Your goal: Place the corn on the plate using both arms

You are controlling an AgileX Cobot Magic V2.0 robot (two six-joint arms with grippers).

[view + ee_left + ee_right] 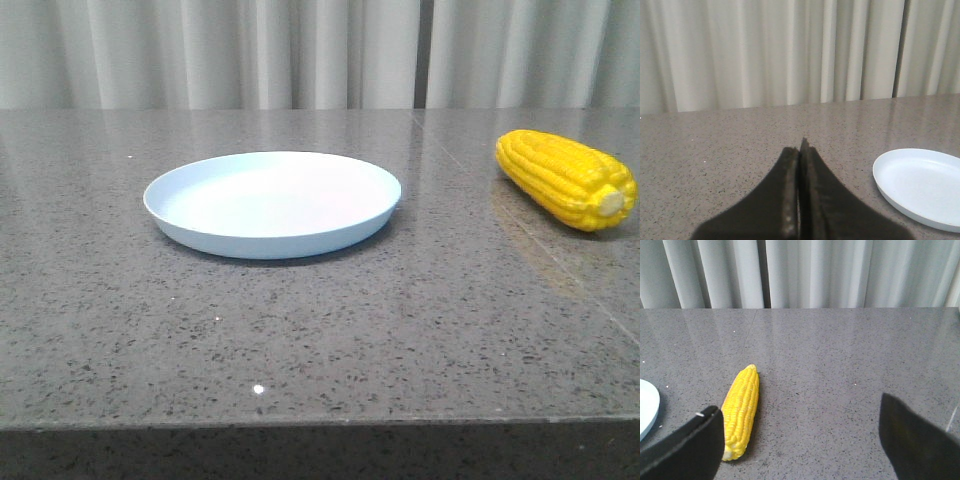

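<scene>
The yellow corn (567,179) lies on the table at the far right, its pale stub end toward the front. The pale blue plate (190,226) sits empty near the table's middle, left of the corn. Neither gripper shows in the front view. In the left wrist view my left gripper (801,147) is shut and empty, with the plate's rim (880,182) off to one side. In the right wrist view my right gripper (799,412) is open wide, and the corn (741,408) lies just inside one finger (695,445), apart from it. A sliver of the plate (649,407) shows beyond.
The dark speckled stone table (300,330) has its front edge close to the camera. Pale curtains (300,50) hang behind the table's back edge.
</scene>
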